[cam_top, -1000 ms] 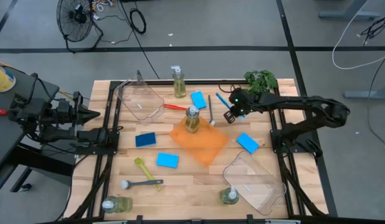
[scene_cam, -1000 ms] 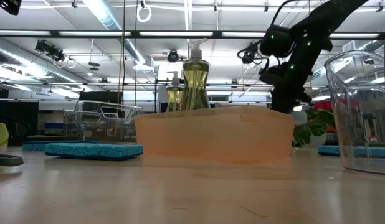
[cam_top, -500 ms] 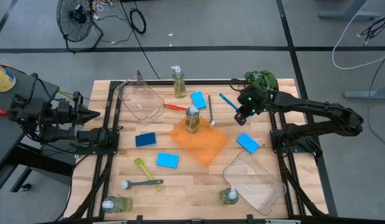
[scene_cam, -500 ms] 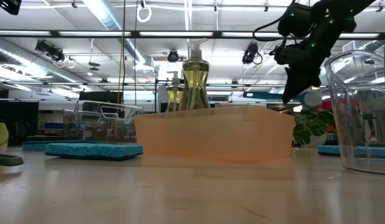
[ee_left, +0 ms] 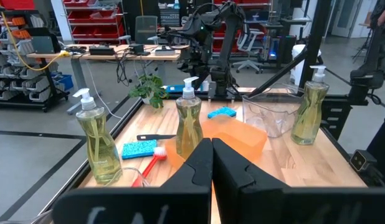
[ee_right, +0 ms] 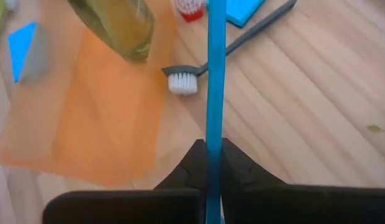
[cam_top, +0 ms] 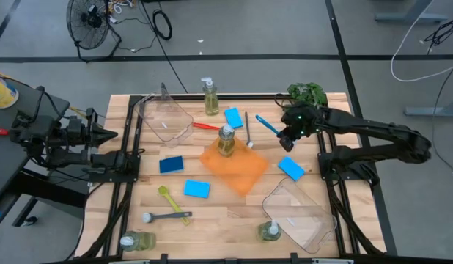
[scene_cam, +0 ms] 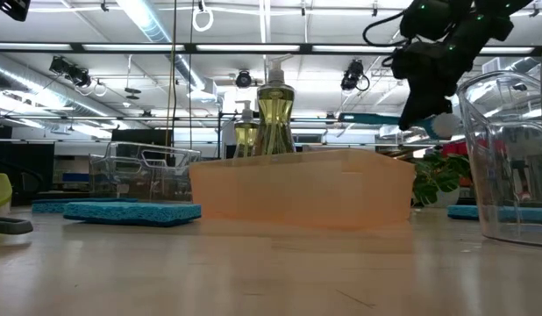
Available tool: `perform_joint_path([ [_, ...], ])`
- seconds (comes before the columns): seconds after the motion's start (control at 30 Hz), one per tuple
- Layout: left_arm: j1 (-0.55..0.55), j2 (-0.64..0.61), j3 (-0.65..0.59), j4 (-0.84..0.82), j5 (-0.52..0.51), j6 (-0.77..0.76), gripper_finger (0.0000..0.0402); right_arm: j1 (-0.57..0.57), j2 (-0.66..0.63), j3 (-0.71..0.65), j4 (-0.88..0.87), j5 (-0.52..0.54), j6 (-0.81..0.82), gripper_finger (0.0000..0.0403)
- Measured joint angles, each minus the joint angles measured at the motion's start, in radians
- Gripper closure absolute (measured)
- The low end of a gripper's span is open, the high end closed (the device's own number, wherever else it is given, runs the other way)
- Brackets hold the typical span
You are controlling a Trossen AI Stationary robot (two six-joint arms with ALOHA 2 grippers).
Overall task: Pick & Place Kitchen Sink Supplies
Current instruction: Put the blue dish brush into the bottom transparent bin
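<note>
My right gripper (cam_top: pixel 286 138) hangs above the table's right half, near the plant, shut on a blue long-handled brush (cam_top: pixel 267 123). The brush also shows in the low view (scene_cam: pixel 369 117) and the right wrist view (ee_right: pixel 215 74). An orange bin (cam_top: pixel 237 167) at the table's middle holds one upright soap bottle (cam_top: pixel 226 139). Other bottles (cam_top: pixel 210 95) (cam_top: pixel 137 240) (cam_top: pixel 269 231), blue sponges (cam_top: pixel 234 117) (cam_top: pixel 171 164) (cam_top: pixel 196 189) (cam_top: pixel 291 168) and brushes (cam_top: pixel 206 126) (cam_top: pixel 248 128) (cam_top: pixel 168 199) rest on the wood. My left gripper (cam_top: pixel 113 136) waits shut off the table's left edge. My right gripper pinches the blue brush's slim handle (ee_right: pixel 214 140) between its two fingers, coming slanting down from the right side. The handle runs out ahead of the fingers toward the far left. Its white head (scene_cam: pixel 442 127) sits on the fingers' other side. The brush hangs about level, clear of the table.
Two clear plastic bins stand at the far left (cam_top: pixel 166 117) and near right (cam_top: pixel 300 213). A green plant (cam_top: pixel 307 94) sits at the far right corner, close behind my right gripper. A grey brush (ee_right: pixel 233 43) lies below the held one.
My right gripper has risen and drawn back toward the table's right edge, staying shut on the blue brush. The brush, which lay on the wood, is now lifted clear and rides about level.
</note>
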Motion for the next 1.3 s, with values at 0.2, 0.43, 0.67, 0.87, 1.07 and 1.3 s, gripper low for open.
perform_joint_path([
  [0.2, 0.000, 0.000, 0.000, 0.000, 0.000, 0.000, 0.0399, 0.000, -0.043, 0.016, -0.026, -0.035, -0.003, 0.0391],
  [0.43, 0.000, 0.000, 0.000, 0.000, 0.000, 0.000, 0.0399, 0.001, -0.053, 0.095, -0.122, -0.043, -0.062, 0.0391],
  [0.67, 0.000, 0.000, 0.000, 0.000, 0.000, 0.000, 0.0399, 0.064, -0.053, 0.162, -0.197, -0.041, -0.061, 0.0391],
  [0.87, 0.000, 0.000, 0.000, 0.000, 0.000, 0.000, 0.0399, 0.152, -0.053, 0.192, -0.249, -0.061, -0.028, 0.0391],
  [1.07, 0.000, 0.000, 0.000, 0.000, 0.000, 0.000, 0.0399, 0.252, -0.053, 0.192, -0.266, -0.191, 0.049, 0.0391],
  [1.3, 0.000, 0.000, 0.000, 0.000, 0.000, 0.000, 0.0399, 0.395, -0.052, 0.192, -0.270, -0.254, 0.187, 0.0391],
])
